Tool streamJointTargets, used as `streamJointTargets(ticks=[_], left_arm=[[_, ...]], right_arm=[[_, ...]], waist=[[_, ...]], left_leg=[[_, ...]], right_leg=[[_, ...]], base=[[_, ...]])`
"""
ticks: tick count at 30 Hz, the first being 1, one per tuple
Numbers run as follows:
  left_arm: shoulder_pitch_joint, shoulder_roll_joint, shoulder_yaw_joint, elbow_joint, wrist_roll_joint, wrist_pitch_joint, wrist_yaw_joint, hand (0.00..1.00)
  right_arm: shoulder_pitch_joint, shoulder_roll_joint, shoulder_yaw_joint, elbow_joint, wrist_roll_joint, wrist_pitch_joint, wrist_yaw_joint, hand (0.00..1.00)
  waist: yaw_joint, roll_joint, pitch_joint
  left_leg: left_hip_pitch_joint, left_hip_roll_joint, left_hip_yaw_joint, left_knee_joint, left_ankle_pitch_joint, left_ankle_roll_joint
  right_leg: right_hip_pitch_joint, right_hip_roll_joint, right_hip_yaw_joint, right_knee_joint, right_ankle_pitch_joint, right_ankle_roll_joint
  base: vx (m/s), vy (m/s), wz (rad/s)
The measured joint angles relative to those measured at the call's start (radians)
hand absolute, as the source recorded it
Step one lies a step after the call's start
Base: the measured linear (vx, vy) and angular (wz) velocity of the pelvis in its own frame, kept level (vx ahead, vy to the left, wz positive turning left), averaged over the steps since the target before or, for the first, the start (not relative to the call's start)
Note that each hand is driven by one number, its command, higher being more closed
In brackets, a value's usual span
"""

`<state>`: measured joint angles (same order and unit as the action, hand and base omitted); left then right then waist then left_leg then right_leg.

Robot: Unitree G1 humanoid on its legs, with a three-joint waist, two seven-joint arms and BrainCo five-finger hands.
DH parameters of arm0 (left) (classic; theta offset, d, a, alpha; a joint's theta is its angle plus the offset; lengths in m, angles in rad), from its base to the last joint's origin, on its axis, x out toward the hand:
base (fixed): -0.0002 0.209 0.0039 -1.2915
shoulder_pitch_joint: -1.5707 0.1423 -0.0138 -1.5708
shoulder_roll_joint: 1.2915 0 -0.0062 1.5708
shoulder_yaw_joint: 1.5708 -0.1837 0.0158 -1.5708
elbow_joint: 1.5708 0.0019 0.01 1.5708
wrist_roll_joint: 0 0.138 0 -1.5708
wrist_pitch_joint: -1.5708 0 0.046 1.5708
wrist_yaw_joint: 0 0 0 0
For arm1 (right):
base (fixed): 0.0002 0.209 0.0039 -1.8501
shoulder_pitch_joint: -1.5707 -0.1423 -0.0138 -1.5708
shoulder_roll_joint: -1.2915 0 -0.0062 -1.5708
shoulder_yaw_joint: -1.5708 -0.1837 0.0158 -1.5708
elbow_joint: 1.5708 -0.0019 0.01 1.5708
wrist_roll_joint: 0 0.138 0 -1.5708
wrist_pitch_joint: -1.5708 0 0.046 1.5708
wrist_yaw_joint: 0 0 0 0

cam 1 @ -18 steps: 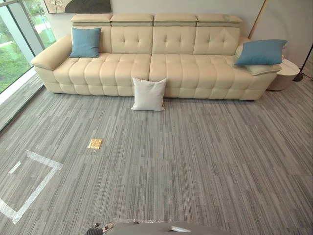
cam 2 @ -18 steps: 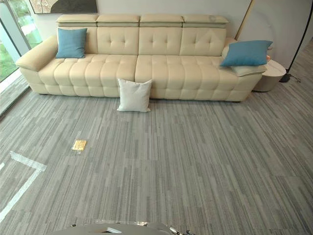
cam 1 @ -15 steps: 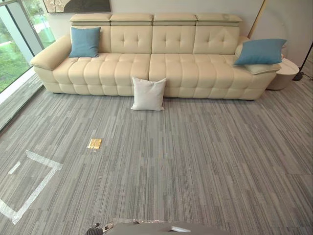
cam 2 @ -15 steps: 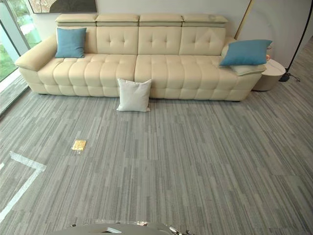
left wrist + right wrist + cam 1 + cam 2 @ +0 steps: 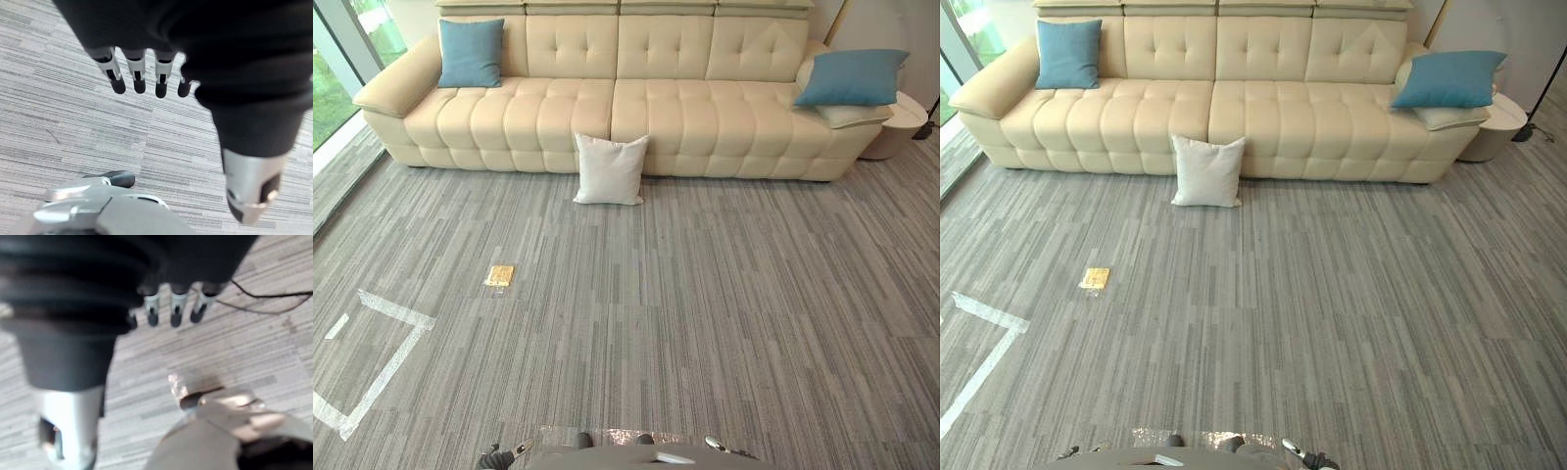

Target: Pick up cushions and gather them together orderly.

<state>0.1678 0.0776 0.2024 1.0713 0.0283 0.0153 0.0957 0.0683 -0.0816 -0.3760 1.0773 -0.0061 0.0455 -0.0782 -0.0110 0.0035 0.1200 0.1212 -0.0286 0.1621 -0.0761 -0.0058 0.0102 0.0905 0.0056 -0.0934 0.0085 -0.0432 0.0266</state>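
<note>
White cushion [image 5: 610, 168] stands on carpet [image 5: 724, 304] against sofa [image 5: 685, 108] front, far beyond the fingers. Left blue cushion [image 5: 470, 52] and right blue cushion [image 5: 850, 77] sit at opp. sofa ends. Left hand [image 5: 138, 78] and right hand [image 5: 176, 311] hang empty, fingers straight, slightly apart. Cushions prob. light, soft, squashy — best pinched at a top corner or edge.

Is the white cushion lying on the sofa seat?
No, the white cushion stands on the carpet, leaning against the front of the sofa.
</note>
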Motion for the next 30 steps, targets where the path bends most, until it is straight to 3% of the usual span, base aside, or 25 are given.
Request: streamJointTargets(ticks=[12,16,19,21,22,24,27,30], left_arm=[[-0.017,0.006,-0.008,0.0,0.0,-0.001,0.0,0.0],[-0.038,0.02,-0.01,-0.002,0.0,-0.002,0.001,0.0],[-0.041,0.013,-0.011,-0.012,0.0,-0.004,0.002,0.0],[-0.055,0.0,-0.009,-0.03,0.0,-0.006,0.001,0.0],[-0.056,0.003,-0.009,-0.03,-0.002,-0.006,0.001,0.0],[-0.067,0.009,-0.009,-0.033,-0.004,-0.006,0.004,0.0],[-0.081,0.007,-0.01,-0.031,-0.004,-0.006,0.004,0.0],[-0.111,0.0,-0.032,-0.03,-0.001,-0.006,0.004,0.0]], right_arm=[[-0.008,0.001,0.002,-0.001,-0.001,0.002,-0.001,0.0],[-0.026,0.012,0.0,-0.005,-0.001,0.002,-0.014,0.0],[-0.023,0.012,-0.018,-0.012,0.0,0.001,-0.018,0.0],[0.011,0.02,-0.021,-0.08,0.001,-0.001,-0.017,0.0],[0.015,0.024,-0.021,-0.083,0.001,-0.002,-0.018,0.0],[0.023,0.027,-0.022,-0.079,0.004,0.0,-0.02,0.0],[0.014,0.026,-0.019,-0.078,0.006,-0.003,-0.02,0.0],[0.007,0.01,0.0,-0.076,0.005,-0.001,-0.021,0.0]], waist=[[0.011,-0.007,0.018],[0.014,-0.016,0.044],[0.016,-0.002,0.059],[0.017,0.013,0.071],[0.013,0.015,0.073],[0.016,0.002,0.075],[-0.003,0.005,0.076],[-0.024,0.03,0.099]], left_leg=[[-0.054,0.003,0.051,0.0,-0.015,0.002],[-0.093,0.007,0.085,0.101,-0.091,0.017],[-0.106,0.017,0.081,0.177,-0.159,0.029],[-0.099,0.035,0.055,0.258,-0.236,0.037],[-0.099,0.034,0.048,0.273,-0.251,0.036],[-0.039,0.039,0.022,0.279,-0.278,0.042],[0.01,0.056,-0.004,0.232,-0.283,0.034],[0.078,0.103,-0.031,0.168,-0.3,0.003]], right_leg=[[-0.062,0.003,0.037,-0.012,0.009,0.001],[-0.107,-0.008,0.065,0.073,-0.036,0.031],[-0.15,-0.02,0.028,0.226,-0.087,0.076],[-0.3,-0.046,-0.047,0.586,-0.1,0.055],[-0.327,-0.058,-0.061,0.654,-0.108,0.045],[-0.396,-0.092,-0.119,0.798,-0.185,0.038],[-0.452,-0.102,-0.2,0.69,-0.214,0.034],[-0.523,-0.04,-0.247,0.378,-0.091,0.018]], base=[[-0.01,-0.011,-0.13],[0.1,0.038,-0.24],[0.08,0.057,-0.05],[0.14,0.106,0.2],[0.2,0.081,0.34],[0.25,0.036,0.29],[0.42,-0.008,0.33],[0.52,-0.089,0.39]])
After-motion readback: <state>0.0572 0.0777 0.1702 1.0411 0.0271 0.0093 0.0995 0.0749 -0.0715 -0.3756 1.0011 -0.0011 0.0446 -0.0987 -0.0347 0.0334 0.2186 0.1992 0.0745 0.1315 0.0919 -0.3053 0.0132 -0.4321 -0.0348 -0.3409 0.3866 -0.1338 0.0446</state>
